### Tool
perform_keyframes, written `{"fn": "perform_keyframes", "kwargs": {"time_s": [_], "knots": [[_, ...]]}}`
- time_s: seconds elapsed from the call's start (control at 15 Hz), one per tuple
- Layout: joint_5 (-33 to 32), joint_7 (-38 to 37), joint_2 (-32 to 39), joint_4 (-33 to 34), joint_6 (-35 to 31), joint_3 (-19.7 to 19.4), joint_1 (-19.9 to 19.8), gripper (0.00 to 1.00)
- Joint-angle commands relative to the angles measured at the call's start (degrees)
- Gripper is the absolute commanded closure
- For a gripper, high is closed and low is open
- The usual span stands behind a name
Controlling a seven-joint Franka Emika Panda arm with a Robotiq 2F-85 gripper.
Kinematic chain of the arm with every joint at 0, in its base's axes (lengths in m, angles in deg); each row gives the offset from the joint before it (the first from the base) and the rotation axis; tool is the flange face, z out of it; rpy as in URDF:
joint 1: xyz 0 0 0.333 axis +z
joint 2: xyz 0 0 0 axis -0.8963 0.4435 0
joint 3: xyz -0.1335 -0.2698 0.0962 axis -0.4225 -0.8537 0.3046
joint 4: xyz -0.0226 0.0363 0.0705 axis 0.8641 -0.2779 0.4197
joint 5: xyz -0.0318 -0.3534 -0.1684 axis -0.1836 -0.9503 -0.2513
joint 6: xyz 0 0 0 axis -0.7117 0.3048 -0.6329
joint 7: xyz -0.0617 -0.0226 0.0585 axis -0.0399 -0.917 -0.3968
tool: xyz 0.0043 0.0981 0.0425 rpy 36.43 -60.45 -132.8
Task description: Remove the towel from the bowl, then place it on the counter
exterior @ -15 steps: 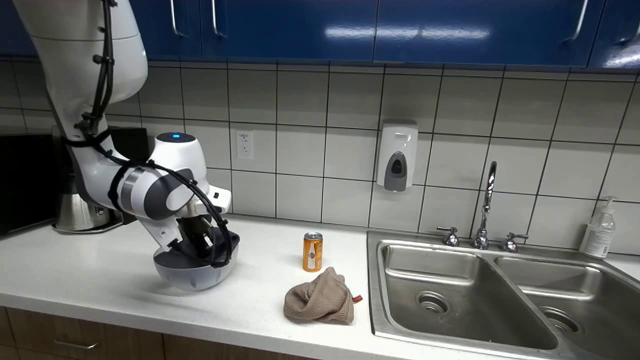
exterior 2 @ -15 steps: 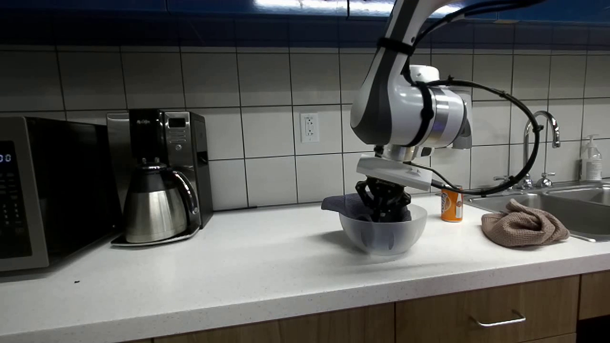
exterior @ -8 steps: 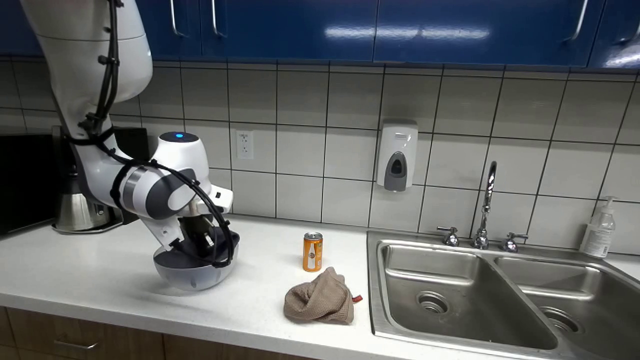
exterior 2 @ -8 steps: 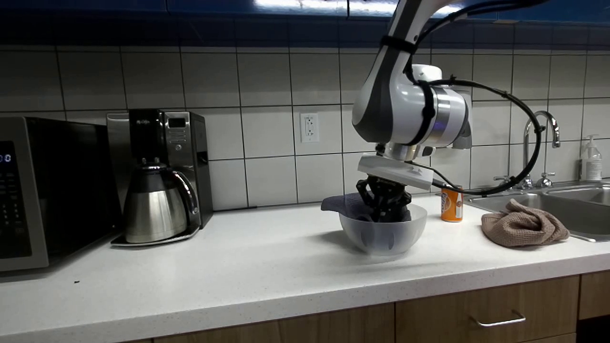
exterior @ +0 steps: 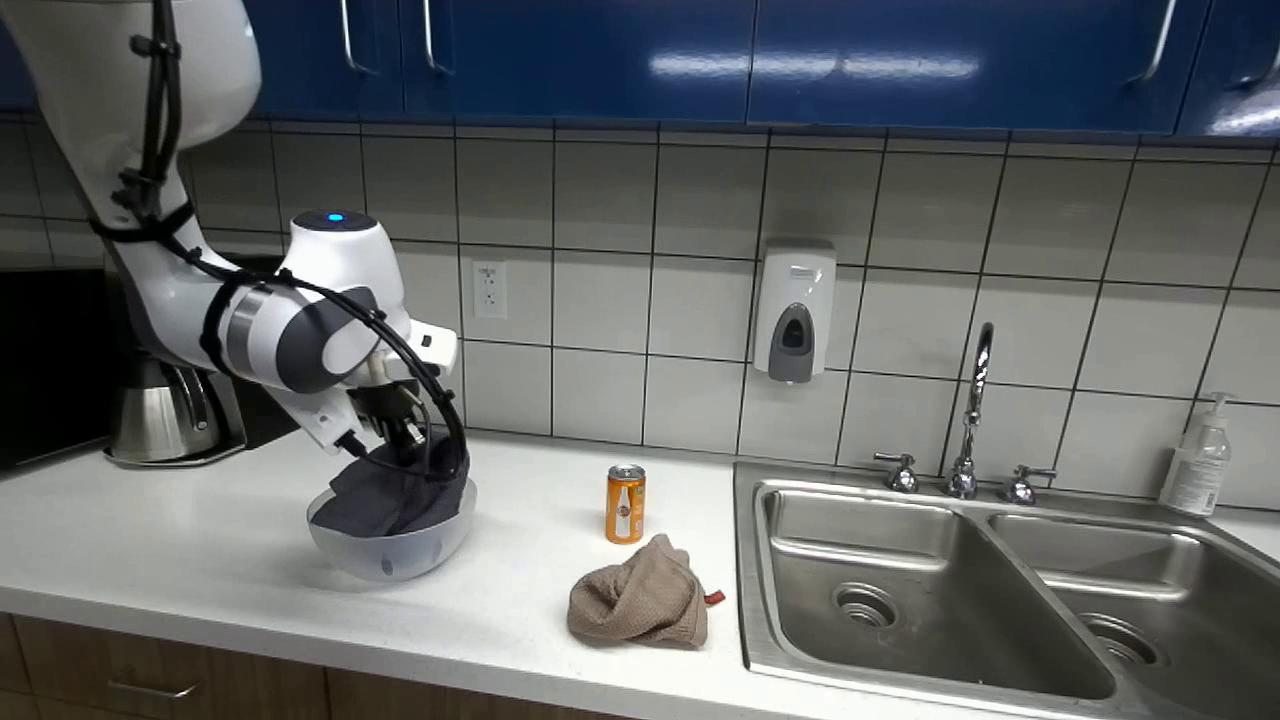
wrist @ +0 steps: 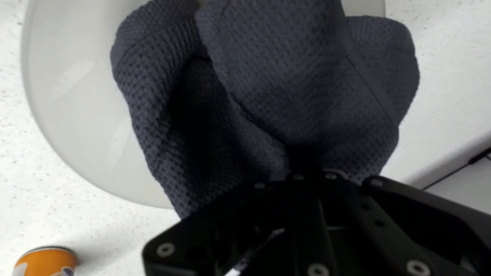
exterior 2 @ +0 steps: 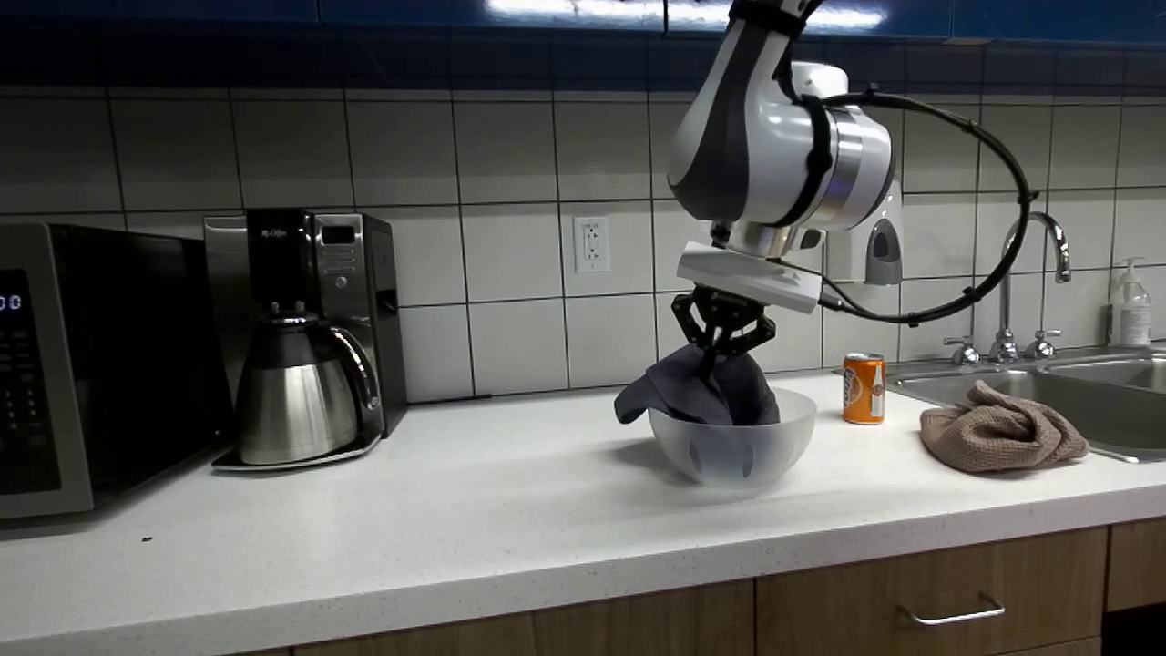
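Note:
The dark grey-blue towel (exterior: 385, 505) is bunched in the pale translucent bowl (exterior: 400, 557) in both exterior views. Its upper part is raised above the rim, and one end hangs over the side of the bowl (exterior 2: 733, 453) in an exterior view. My gripper (exterior 2: 709, 363) is above the bowl, shut on the top of the towel (exterior 2: 679, 392). In the wrist view the black fingers (wrist: 305, 165) are close together with towel (wrist: 284, 76) gathered at the tips. The fingertips are partly hidden in the cloth. The bowl stands on the white counter (exterior 2: 410, 538).
An orange can (exterior: 625, 505) and a crumpled brown towel (exterior: 645, 600) lie between the bowl and the steel sink (exterior: 755, 640). A coffee maker (exterior 2: 378, 319) and a microwave (exterior 2: 127, 364) stand on the bowl's other side. A tiled wall (exterior 2: 510, 346) is behind.
My gripper has risen out of the bowl and pulled the dark towel's upper part up with it. The bowl has stayed in place.

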Motion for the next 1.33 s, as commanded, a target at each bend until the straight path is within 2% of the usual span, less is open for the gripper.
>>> {"fn": "perform_keyframes", "kwargs": {"time_s": [0.0, 0.27, 0.67, 0.93, 1.27], "knots": [[-2.2, -0.7, -7.5, -4.5, 1.9, -1.0, 1.4, 1.0], [-5.0, -1.9, -14.1, -8.9, 2.2, -0.4, 1.8, 1.0], [-10.0, -4.9, -25.8, -13.9, 5.7, 2.4, 0.0, 1.0], [-10.8, -6.4, -33.0, -14.8, 9.7, 4.4, -0.6, 1.0], [-10.0, -6.1, -38.6, -13.6, 14.0, 6.7, -1.3, 1.0]]}}
